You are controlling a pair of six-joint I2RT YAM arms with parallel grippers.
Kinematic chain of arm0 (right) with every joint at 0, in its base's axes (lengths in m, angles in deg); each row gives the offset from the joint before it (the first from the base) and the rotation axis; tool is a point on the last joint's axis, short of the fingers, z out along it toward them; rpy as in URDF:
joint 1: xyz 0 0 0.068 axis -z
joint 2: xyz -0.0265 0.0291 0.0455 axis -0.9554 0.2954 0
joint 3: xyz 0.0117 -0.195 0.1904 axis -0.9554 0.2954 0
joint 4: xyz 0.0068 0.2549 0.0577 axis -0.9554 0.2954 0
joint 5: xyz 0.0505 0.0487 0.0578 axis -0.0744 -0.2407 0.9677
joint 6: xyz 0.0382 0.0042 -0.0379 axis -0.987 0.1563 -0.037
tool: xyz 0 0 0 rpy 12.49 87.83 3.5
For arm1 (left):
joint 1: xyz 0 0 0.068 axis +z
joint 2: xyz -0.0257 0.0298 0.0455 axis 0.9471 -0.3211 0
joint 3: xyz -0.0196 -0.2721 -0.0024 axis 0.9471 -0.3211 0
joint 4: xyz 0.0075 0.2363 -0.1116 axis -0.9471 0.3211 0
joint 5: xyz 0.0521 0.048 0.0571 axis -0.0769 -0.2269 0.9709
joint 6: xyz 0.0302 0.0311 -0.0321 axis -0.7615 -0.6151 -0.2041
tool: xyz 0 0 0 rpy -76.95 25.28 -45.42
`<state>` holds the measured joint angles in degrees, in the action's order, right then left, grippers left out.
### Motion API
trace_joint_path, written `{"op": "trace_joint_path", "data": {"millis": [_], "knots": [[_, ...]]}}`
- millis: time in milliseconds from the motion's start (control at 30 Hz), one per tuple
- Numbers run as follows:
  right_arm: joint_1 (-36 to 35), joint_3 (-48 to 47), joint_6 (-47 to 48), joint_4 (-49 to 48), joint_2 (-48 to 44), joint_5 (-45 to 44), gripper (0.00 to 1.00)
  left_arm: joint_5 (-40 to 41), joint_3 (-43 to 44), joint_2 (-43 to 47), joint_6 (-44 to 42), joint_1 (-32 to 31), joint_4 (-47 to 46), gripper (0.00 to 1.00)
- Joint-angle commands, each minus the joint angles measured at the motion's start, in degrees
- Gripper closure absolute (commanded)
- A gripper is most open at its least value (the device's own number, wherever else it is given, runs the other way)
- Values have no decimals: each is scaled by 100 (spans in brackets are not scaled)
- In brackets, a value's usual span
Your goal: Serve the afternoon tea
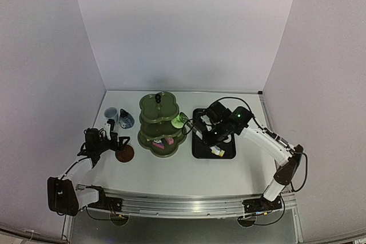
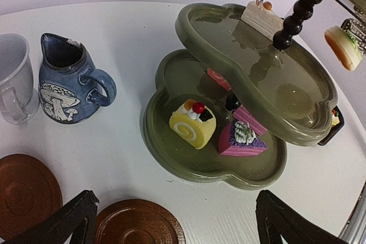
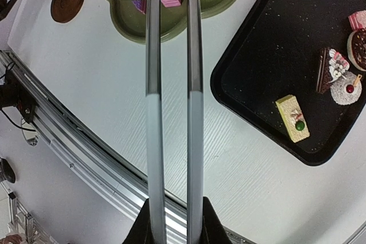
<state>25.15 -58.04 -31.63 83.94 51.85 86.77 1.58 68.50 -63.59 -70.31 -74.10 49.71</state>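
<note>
Eleven cakes counted. One green cake point(image 1: 180, 120) is pinched at the tip of the tongs point(image 3: 151, 84), in the air just beside the right edge of the middle tier of the stand point(image 1: 166, 110). One white slice point(image 2: 263, 18) sits on that middle tier. Four are on the bottom tier: a yellow roll point(image 2: 193, 124), a purple wedge point(image 2: 243, 139) and two pink pieces point(image 2: 250, 119) behind it. Five lie on the black tray point(image 3: 257, 55), right of the stand.

There is one three-tier stand, mid-table. Left of it are one cup point(image 2: 14, 78), one blue pot point(image 2: 66, 81) just beside the cup, and two saucers point(image 2: 26, 192) nearer the arms.

The right gripper point(image 3: 174, 227) is clenched on the tongs' handle end, above the tray. The green cake is at the tongs' far end, well apart from its fingers. The left gripper point(image 2: 175, 204) is spread wide and holds nothing. One saucer lies low between its fingers, and the bottom-tier cakes are ahead of it, apart.
</note>
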Motion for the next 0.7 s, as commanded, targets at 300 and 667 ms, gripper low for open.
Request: {"op": "trace_joint_path", "data": {"millis": [300, 667], "knots": [[-97, -740, 310, -370, 857, 165, 100, -73, 21, 193, -260, 20, -194, 3], [-98, -816, 373, -370, 1049, 130, 77, -59, 40, 157, -277, 21, -216, 3]]}}
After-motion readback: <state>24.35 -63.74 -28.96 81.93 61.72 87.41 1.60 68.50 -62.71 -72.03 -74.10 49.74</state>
